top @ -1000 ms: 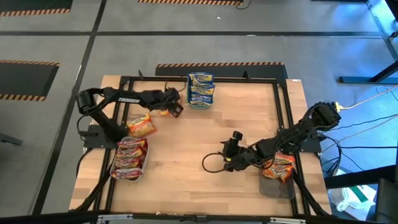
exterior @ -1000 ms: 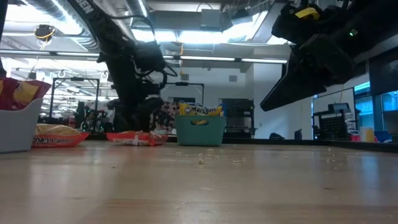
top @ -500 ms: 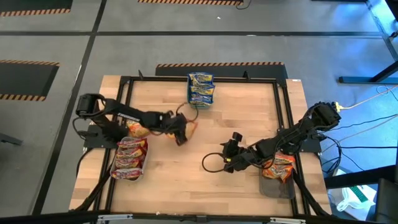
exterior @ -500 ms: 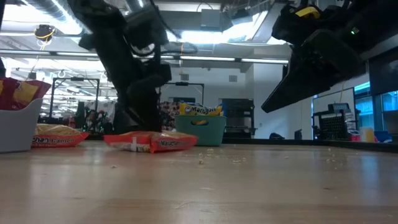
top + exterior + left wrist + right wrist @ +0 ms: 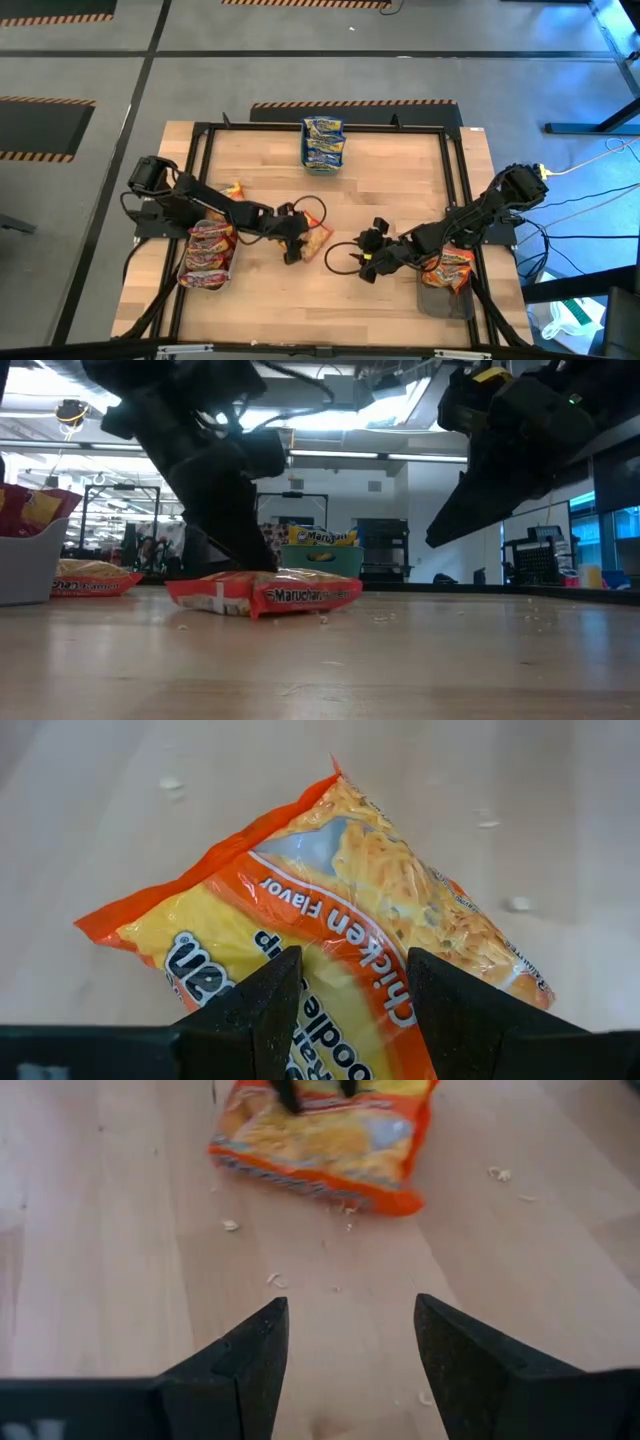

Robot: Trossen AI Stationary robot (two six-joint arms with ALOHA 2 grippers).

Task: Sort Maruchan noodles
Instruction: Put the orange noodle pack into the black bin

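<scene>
Dragged farther toward table centre, orange chicken packet (image 5: pixel 315 241) lying flat on the wood, pinched at one end by left gripper (image 5: pixel 293 247), facing right gripper (image 5: pixel 364 263) nearby with fingers spread, empty.

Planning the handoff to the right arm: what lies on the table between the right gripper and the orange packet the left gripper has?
Nothing solid. In the right wrist view, only bare wood with a few noodle crumbs separates the open right gripper from the orange packet, on which the left gripper is closed. No tray or other packet sits in that gap.
</scene>
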